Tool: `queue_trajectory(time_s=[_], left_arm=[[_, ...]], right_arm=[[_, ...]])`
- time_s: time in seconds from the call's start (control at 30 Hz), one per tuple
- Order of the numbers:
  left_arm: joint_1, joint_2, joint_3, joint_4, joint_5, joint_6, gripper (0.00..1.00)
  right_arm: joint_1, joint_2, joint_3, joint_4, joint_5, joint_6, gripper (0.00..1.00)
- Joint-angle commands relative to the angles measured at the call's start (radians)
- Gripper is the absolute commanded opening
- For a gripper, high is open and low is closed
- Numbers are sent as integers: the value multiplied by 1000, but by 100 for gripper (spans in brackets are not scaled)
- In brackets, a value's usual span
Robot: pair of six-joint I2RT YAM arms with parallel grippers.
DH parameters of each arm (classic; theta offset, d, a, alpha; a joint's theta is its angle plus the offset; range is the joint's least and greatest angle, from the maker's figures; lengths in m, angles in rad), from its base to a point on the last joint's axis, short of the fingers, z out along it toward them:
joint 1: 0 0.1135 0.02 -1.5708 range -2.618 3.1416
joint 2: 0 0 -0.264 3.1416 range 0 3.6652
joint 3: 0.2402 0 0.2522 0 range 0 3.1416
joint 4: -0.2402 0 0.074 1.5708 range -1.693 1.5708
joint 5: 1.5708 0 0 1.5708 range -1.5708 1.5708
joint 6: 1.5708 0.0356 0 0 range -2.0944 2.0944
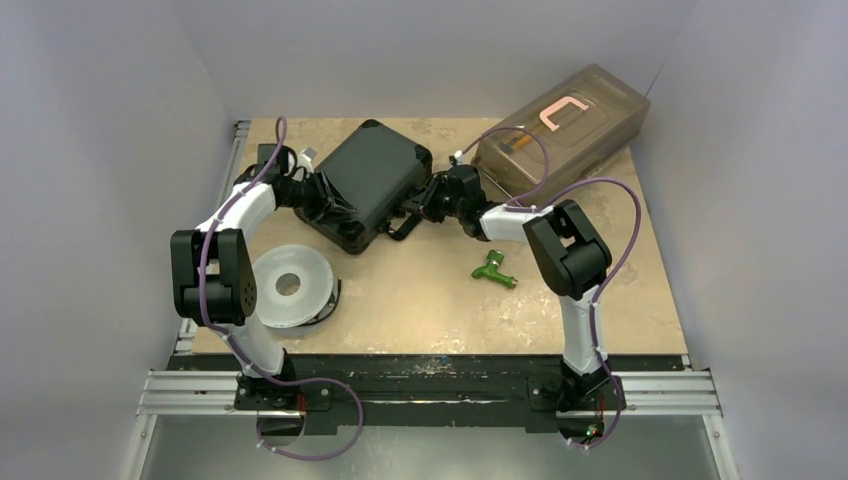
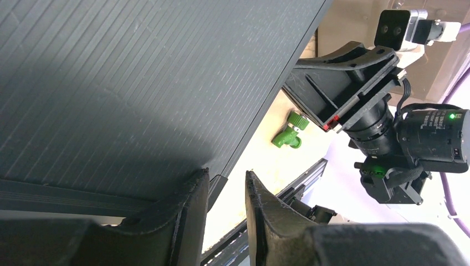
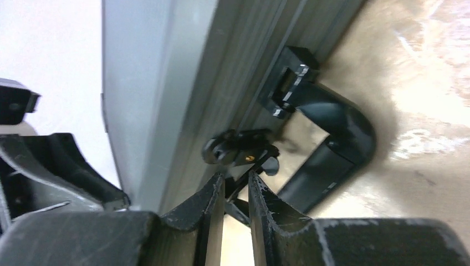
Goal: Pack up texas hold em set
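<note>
The texas hold em set's black case [image 1: 370, 182] lies shut at the back of the table. Its ribbed lid [image 2: 138, 83] fills the upper left of the left wrist view. My left gripper [image 1: 322, 200] is at the case's left corner. In its own view this gripper [image 2: 227, 174] stands open, one finger against the case's edge and bare table showing in the gap. My right gripper [image 1: 418, 206] is at the case's right side, beside the handle [image 3: 343, 133]. Its fingers [image 3: 236, 177] are nearly together, with a thin black part of the latch [image 3: 238, 149] between them. Chips and cards are hidden.
A large translucent grey box [image 1: 565, 125] stands at the back right, close behind the right arm. A green toy faucet [image 1: 494, 268] lies on the table right of centre. A white round disc [image 1: 290, 285] sits near the left arm's base.
</note>
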Motion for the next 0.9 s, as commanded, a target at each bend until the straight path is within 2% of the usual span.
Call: queue_trajectory(time_s=[0.0, 0.33, 0.5, 0.7, 0.87], left_arm=[[-12, 23, -45, -72, -84, 54, 30], [-13, 20, -46, -71, -85, 56, 30], [-15, 19, -47, -71, -84, 55, 30], [-15, 19, -48, -70, -87, 56, 30], [-15, 20, -48, -71, -88, 56, 30]], right_arm=[[25, 6, -10, 87, -123, 121, 21], [22, 92, 63, 113, -144, 153, 23], [19, 83, 74, 122, -124, 85, 23], [16, 63, 115, 132, -124, -5, 29], [16, 15, 173, 53, -109, -80, 30]])
